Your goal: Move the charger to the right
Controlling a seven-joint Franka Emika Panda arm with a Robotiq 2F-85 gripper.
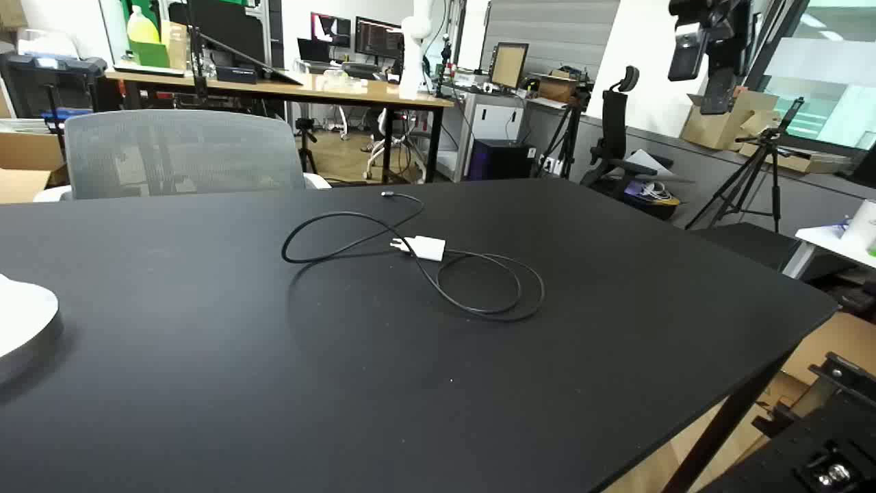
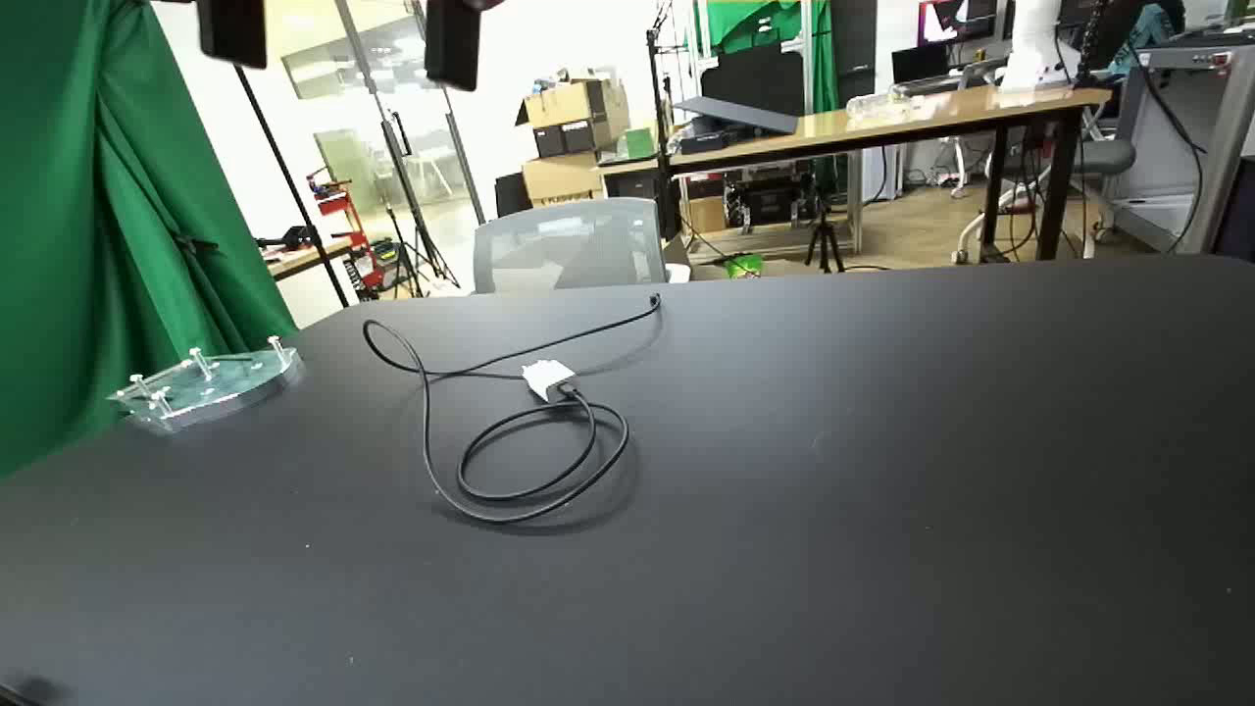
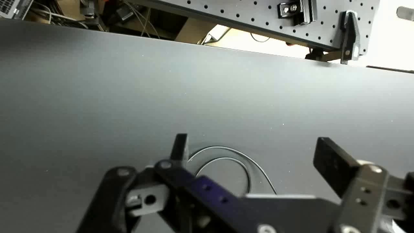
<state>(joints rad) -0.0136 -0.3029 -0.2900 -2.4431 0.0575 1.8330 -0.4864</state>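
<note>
The charger lies on the black table. Its white plug block (image 1: 422, 248) (image 2: 547, 378) shows in both exterior views, with its thin black cable in loose loops around and beside it. In the wrist view only part of the cable loops (image 3: 223, 158) shows; the plug block is hidden or out of view there. My gripper (image 3: 252, 140) is open, with nothing between its fingers. It hangs high above the table, apart from the charger, and shows at the top of both exterior views (image 1: 701, 87) (image 2: 343, 59).
The black table (image 1: 308, 397) has a near edge by a perforated metal base (image 3: 258, 16). A clear plate with upright bolts (image 2: 206, 387) lies near the green curtain (image 2: 59, 196). A white curved object (image 1: 24, 315) is at the table's left. A grey mesh chair (image 1: 185, 154) stands behind.
</note>
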